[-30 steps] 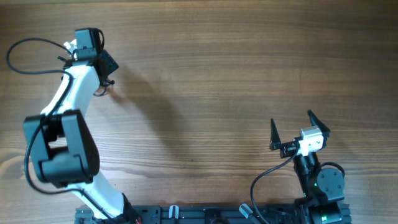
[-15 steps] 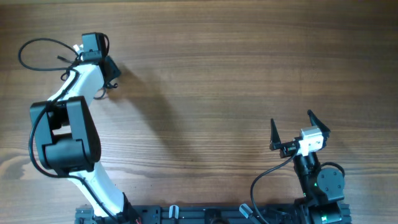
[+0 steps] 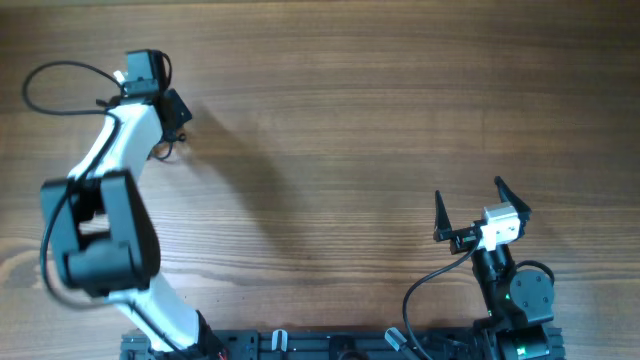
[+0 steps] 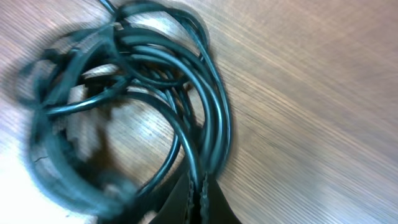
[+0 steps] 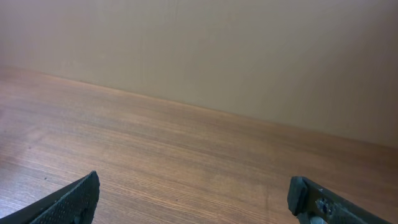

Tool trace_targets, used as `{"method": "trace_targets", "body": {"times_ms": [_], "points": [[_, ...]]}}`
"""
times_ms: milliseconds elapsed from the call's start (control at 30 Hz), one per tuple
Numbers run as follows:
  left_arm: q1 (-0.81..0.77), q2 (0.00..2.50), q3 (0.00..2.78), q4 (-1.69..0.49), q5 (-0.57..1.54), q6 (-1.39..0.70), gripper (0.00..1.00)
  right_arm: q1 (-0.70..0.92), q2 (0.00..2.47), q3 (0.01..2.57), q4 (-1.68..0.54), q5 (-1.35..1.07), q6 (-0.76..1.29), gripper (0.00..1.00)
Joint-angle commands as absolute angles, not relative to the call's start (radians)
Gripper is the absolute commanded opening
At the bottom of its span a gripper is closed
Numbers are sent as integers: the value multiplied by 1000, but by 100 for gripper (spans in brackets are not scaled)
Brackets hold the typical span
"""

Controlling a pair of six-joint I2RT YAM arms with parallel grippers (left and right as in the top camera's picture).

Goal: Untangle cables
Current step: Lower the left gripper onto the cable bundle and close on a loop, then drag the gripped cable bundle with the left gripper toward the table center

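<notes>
The cables (image 4: 219, 118) form a knotted bundle of thin black loops on the wood, filling the left half of the left wrist view. My left gripper (image 4: 198, 183) is shut on one strand at the bundle's near edge, which runs up between the fingertips. From overhead, only a small bit of the cables (image 3: 168, 150) shows under the left gripper (image 3: 178, 118) at the far left of the table. My right gripper (image 3: 468, 190) stands open near the front right, and between its fingers (image 5: 193, 186) there is only bare wood.
A thicker black wire (image 3: 45, 85) loops out from the left arm's wrist over the table's far left. The wooden table (image 3: 380, 110) stretches between the arms. A black rail (image 3: 300, 345) runs along the front edge. A plain wall (image 5: 205, 43) rises behind the table.
The left gripper has closed on a strand of the cables. The left arm shifted slightly right, then back a little. The right arm has not moved.
</notes>
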State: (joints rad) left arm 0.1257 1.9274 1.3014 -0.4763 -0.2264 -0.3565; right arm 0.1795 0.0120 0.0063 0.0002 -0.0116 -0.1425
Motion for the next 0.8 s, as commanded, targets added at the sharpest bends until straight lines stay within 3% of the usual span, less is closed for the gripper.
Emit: {"method": "trace_targets", "body": {"times_ms": [0, 133, 333, 500, 667, 767], "points": [[122, 1647, 1305, -541, -171, -477, 4, 175, 7, 5, 4, -25, -130, 100], [122, 1499, 1304, -703, -2, -479, 4, 175, 7, 5, 4, -25, -129, 100], [88, 1541, 1211, -768, 212, -471, 4, 175, 7, 5, 4, -25, -130, 100], [59, 1549, 1200, -719, 626, -391, 4, 175, 7, 5, 4, -25, -130, 100], [-74, 1549, 1200, -597, 614, -474, 4, 175, 7, 5, 4, -25, -130, 100], [-188, 1550, 1200, -532, 473, -510, 4, 175, 7, 5, 4, -25, -130, 100]]}}
